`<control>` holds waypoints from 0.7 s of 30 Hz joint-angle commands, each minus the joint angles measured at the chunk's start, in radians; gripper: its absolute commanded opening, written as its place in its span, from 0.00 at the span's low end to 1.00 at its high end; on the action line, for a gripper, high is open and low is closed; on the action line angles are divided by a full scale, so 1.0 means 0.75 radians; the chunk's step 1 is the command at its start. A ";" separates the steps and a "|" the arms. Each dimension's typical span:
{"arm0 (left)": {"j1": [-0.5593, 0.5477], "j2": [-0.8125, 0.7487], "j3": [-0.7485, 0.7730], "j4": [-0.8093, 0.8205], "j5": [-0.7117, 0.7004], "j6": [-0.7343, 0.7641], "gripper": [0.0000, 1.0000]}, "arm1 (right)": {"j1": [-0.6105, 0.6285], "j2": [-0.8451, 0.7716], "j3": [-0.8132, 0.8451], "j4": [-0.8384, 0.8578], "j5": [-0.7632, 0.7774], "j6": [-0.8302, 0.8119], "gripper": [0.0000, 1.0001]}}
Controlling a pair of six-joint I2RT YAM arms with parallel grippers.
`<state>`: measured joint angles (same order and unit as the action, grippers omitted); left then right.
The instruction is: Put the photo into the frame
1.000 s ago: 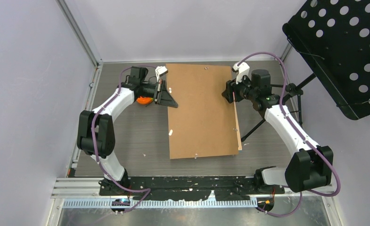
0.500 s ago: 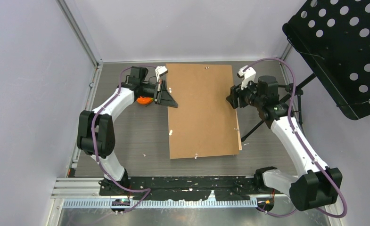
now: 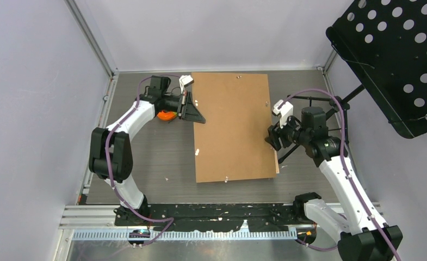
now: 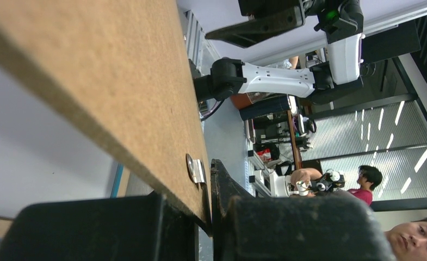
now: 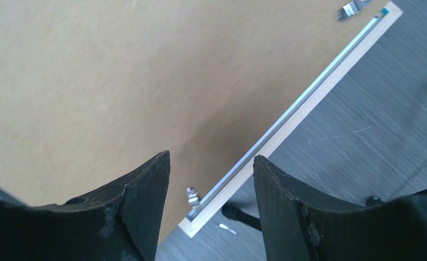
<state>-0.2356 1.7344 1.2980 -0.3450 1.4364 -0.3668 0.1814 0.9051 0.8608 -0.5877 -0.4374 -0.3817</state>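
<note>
Top external view: the brown backing board (image 3: 233, 128) is held up over the middle of the surface (image 3: 162, 157), with its long sides running away from the arm bases. The frame (image 3: 276, 163) sits right underneath it. Only a sliver of light wood peeks out along the board's right edge.

The left arm (image 3: 127, 122) reaches in to the board's left edge, a little beyond the middle, and the left jaws are pinched tight on that edge. In the left wrist view the board runs straight down into the narrow slot between the two dark fingers (image 4: 91, 234), with a small metal tab (image 4: 195, 168) on the board just beside them. Whether the frame is caught in that pinch too, I cannot tell.

Over on the right edge, the right arm (image 3: 339, 163) holds the right jaws above the board, parted wide and gripping nothing. In the right wrist view the black fingers (image 5: 140, 201) stand well apart. Between them are the board, the frame's wooden rail with a thin blue line along it, and a little metal clip (image 5: 192, 197) at the frame's corner.

The photo itself cannot be made out in any view.
</note>
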 commanded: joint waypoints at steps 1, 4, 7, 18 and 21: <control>-0.005 -0.025 0.092 0.047 0.114 -0.028 0.00 | -0.004 -0.043 0.011 -0.167 -0.103 -0.159 0.65; -0.005 -0.017 0.109 0.048 0.108 -0.041 0.00 | -0.003 -0.038 0.007 -0.223 -0.117 -0.197 0.65; -0.004 -0.017 0.113 0.055 0.104 -0.052 0.00 | -0.002 -0.032 -0.002 -0.250 -0.129 -0.212 0.65; -0.005 -0.028 0.098 0.069 0.103 -0.062 0.00 | -0.004 -0.013 -0.036 -0.251 -0.112 -0.241 0.64; -0.005 -0.028 0.098 0.074 0.105 -0.067 0.00 | -0.003 -0.013 -0.042 -0.250 -0.110 -0.244 0.64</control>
<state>-0.2356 1.7363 1.3300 -0.3408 1.4364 -0.3973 0.1814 0.8970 0.8307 -0.7853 -0.5114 -0.5476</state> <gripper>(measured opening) 0.047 0.644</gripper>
